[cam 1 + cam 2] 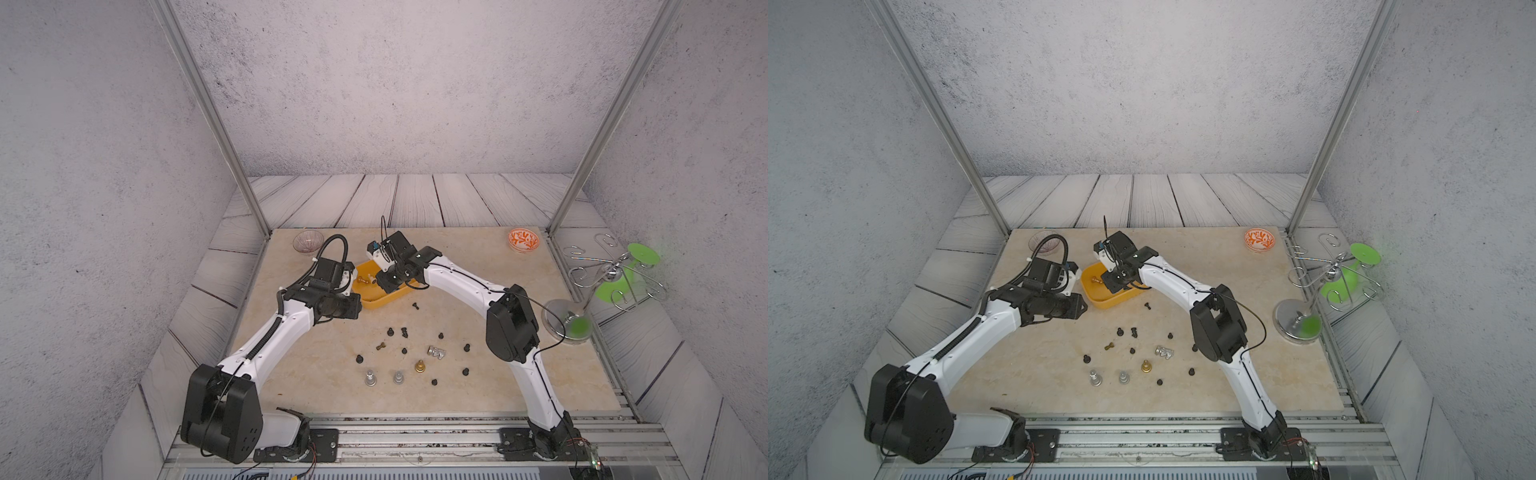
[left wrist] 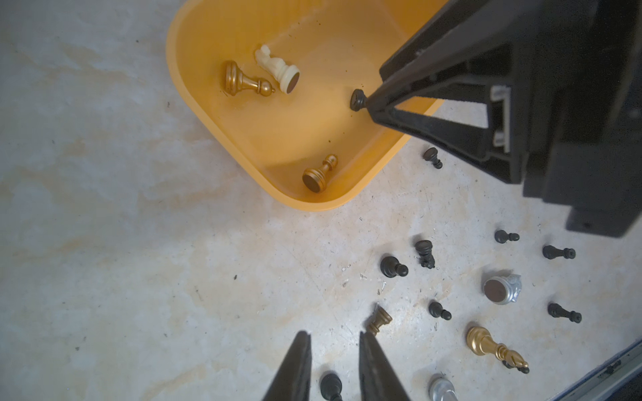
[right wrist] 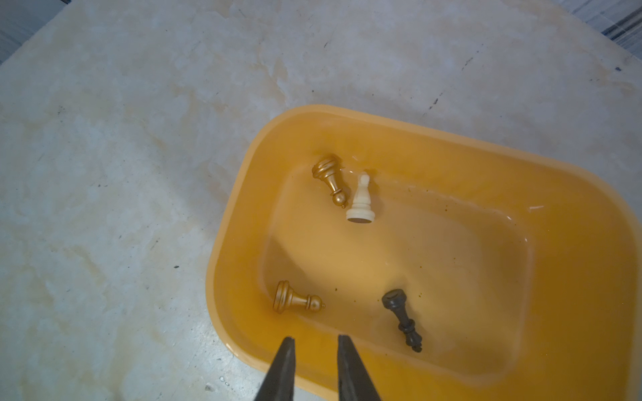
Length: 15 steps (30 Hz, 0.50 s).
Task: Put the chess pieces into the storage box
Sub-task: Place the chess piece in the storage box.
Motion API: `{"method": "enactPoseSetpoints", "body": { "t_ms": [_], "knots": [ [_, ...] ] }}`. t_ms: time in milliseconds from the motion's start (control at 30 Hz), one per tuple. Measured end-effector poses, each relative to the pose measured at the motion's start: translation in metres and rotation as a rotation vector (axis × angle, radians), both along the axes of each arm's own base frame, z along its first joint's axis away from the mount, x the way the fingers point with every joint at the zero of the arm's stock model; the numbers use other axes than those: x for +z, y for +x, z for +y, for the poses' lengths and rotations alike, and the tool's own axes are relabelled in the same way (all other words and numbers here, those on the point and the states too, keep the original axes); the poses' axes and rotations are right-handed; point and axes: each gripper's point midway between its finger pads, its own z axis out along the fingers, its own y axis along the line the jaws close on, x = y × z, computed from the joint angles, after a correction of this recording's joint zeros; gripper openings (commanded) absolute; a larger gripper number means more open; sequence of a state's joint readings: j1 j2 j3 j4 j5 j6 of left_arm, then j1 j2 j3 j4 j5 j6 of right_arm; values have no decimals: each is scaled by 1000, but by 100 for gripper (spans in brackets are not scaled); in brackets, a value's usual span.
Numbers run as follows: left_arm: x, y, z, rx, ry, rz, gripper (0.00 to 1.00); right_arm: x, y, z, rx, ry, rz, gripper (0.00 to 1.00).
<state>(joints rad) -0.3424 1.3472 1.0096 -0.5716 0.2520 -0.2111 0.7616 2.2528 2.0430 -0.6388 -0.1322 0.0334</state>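
Right tool (image 3: pixel 315 337), narrowly parted, empty, above storage box (image 3: pixel 250 208); top views hide black piece (image 3: pixel 399 310).

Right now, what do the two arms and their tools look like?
Both arms match: white shells on the left arm and right arm, with bulky black joint housings. The left carries a ribbed black conduit; the right a thin looping black cable. The left tool and right tool are slim, black, tapering to points.
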Motion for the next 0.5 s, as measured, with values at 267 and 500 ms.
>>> {"method": "enactPoseSetpoints", "body": {
  "t_ms": [267, 500],
  "knots": [
    [1, -1, -3, -11, -14, 4, 28, 0, 0, 0, -1, 2, -3, 24],
    [0, -4, -8, -34, -24, 10, 28, -6, -10, -13, -7, -17, 13, 24]
  ]
}}
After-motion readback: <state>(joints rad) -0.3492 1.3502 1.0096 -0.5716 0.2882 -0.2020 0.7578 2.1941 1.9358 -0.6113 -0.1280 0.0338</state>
